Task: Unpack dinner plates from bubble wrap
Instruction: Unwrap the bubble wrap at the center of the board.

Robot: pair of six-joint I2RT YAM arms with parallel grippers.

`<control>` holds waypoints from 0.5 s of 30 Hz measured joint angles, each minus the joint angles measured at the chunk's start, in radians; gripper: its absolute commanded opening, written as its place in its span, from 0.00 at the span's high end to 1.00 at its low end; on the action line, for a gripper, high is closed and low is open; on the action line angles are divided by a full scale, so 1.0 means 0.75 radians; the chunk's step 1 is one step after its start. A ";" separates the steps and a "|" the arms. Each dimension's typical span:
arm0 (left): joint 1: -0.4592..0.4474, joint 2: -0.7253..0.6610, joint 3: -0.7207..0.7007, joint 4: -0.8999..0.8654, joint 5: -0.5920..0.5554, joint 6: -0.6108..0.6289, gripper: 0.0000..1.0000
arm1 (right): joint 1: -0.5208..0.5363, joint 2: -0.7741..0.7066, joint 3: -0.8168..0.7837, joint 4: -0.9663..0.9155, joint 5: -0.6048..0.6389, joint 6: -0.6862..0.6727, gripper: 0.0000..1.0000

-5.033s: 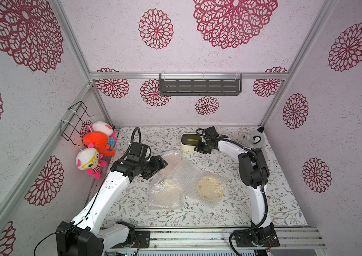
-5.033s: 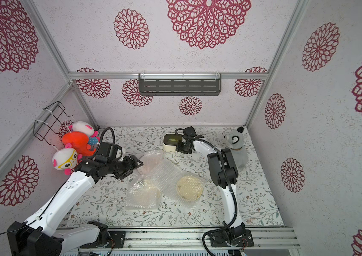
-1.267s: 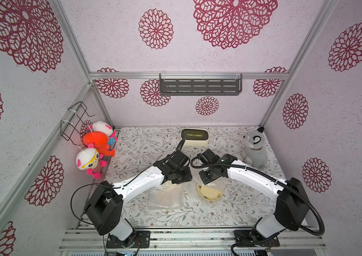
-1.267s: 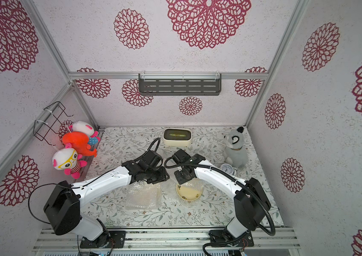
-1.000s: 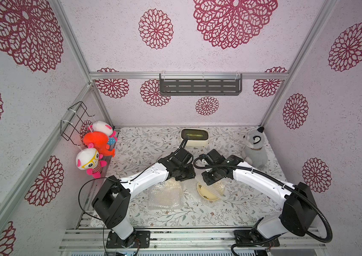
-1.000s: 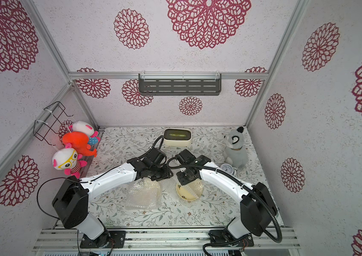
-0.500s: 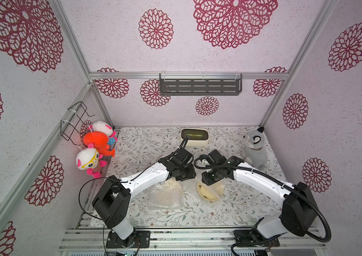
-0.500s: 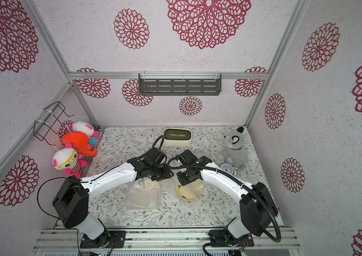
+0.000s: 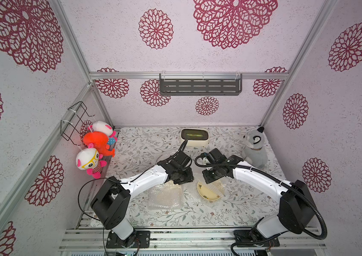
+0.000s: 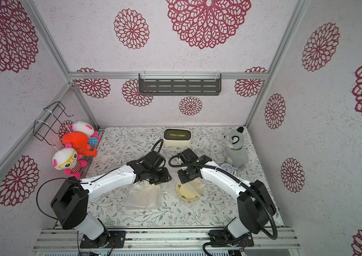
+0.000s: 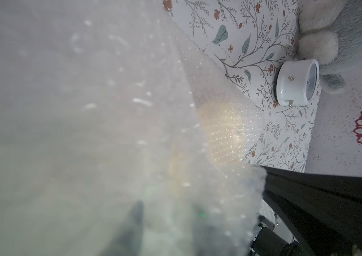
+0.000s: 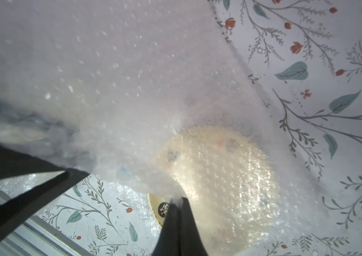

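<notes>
A cream dinner plate (image 9: 207,194) (image 10: 186,193) lies at the table's middle. Its near rim is bare and shows a dark motif (image 12: 161,210). Its far half sits under a sheet of bubble wrap (image 12: 131,88) (image 11: 109,110). My right gripper (image 12: 176,202) (image 9: 207,178) is shut on the sheet's edge right over the plate's rim. The sheet rises to my left gripper (image 11: 169,221) (image 9: 183,178), which is still part open; its fingers show only dimly through the plastic. A second plate lies still wrapped in bubble wrap (image 9: 164,197) (image 10: 143,195) to the left.
A white alarm clock (image 11: 297,83) (image 10: 227,169) and a grey plush animal (image 9: 254,148) stand at the right. A cream box with a dark top (image 9: 194,137) sits at the back. Plush toys (image 9: 93,150) hang on the left wall.
Both arms came in from the back and left to the table's middle, and the sheet came off half the plate. In the last half second my right gripper closed on the sheet's edge.
</notes>
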 measured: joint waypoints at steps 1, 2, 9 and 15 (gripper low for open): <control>0.000 -0.001 -0.005 0.001 0.001 0.001 0.61 | -0.004 0.000 0.002 -0.001 0.003 0.001 1.00; 0.000 -0.002 -0.011 0.001 0.001 0.001 0.61 | -0.009 0.000 0.006 -0.003 0.008 0.001 1.00; 0.000 -0.007 -0.073 0.002 -0.012 0.015 0.61 | -0.049 0.000 0.100 -0.051 0.117 0.012 1.00; 0.000 -0.001 -0.097 -0.005 -0.038 0.031 0.62 | -0.072 0.019 0.239 -0.105 0.265 0.009 1.00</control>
